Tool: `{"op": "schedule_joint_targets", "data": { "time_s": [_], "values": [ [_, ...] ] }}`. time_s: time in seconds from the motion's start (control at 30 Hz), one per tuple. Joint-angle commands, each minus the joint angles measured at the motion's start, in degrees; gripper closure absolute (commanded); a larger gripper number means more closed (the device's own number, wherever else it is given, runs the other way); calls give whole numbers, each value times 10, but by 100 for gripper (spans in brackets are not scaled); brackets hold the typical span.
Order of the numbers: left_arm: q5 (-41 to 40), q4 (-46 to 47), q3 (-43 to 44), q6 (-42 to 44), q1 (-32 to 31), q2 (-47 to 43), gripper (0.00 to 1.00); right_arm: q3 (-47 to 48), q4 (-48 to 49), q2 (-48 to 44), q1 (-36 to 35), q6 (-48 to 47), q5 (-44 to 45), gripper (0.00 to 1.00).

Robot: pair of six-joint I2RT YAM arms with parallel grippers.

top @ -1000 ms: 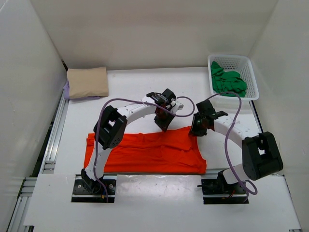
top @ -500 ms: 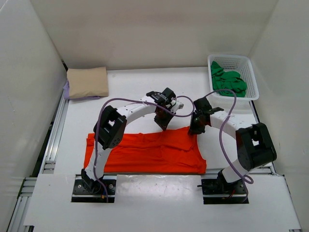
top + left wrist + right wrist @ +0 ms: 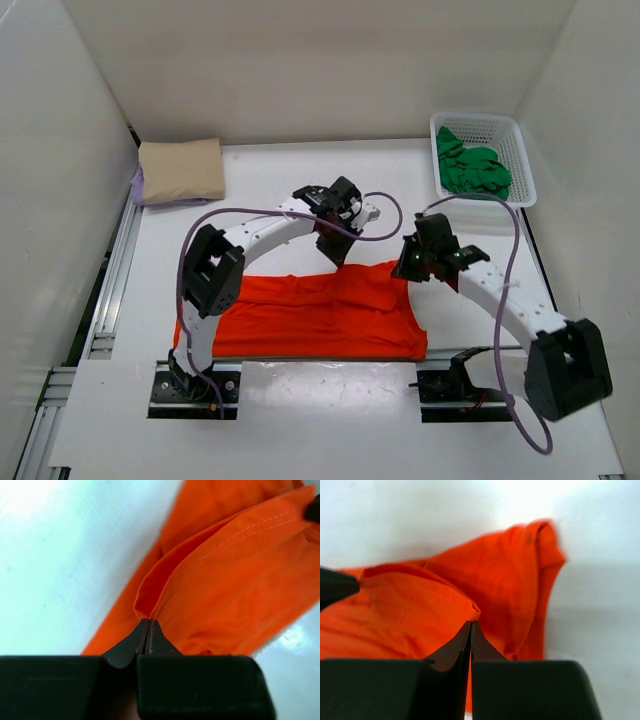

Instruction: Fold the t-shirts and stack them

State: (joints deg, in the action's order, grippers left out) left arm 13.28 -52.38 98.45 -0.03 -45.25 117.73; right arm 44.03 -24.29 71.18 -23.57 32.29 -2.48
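Note:
The orange-red t-shirt (image 3: 300, 315) lies spread across the near half of the table. My left gripper (image 3: 336, 254) is shut on its far edge near the middle, pinching a hem fold (image 3: 150, 600). My right gripper (image 3: 408, 268) is shut on the shirt's far right corner (image 3: 465, 605). Both hold the far edge lifted a little. The beige tan t-shirt (image 3: 181, 169) lies folded on the lavender purple t-shirt (image 3: 138, 188) at the far left. The green t-shirt (image 3: 472, 168) lies crumpled in the white mesh basket (image 3: 524, 165).
White walls close in the table on the left, back and right. A metal rail (image 3: 110, 290) runs along the left edge. Both arms' purple cables (image 3: 230, 215) loop above the shirt.
The right arm's elbow has swung out to the near right, and its gripper has shifted slightly nearer with the shirt corner. The left arm's elbow has shifted left. The shirt stays pinched.

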Motion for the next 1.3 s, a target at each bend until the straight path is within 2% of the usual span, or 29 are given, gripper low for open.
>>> {"op": "schedule_joint_targets", "data": {
  "time_s": [0.0, 0.27, 0.53, 0.87, 1.13, 1.23, 1.27],
  "values": [
    [26, -10, -26, 0, -7, -72, 89, -59, 8, -49, -23, 34, -20, 100],
    [56, -23, -127, 0, -26, -108, 89, -164, -2, -169, -67, 103, -20, 100],
    [67, -23, -201, 0, -73, -143, 89, -203, -51, -264, -170, 201, 8, 100],
    [83, -44, -219, 0, -78, -153, 89, -221, -106, -270, -299, 284, 56, 100],
    [100, -81, -225, 0, -78, -142, 73, -204, -131, -251, -312, 281, 62, 99],
    [118, -88, -231, 0, -78, -148, 66, -199, -136, -258, -312, 258, 50, 91],
    [118, -93, -237, 0, -78, -155, 64, -193, -136, -266, -312, 248, 50, 78]
  ]
}}
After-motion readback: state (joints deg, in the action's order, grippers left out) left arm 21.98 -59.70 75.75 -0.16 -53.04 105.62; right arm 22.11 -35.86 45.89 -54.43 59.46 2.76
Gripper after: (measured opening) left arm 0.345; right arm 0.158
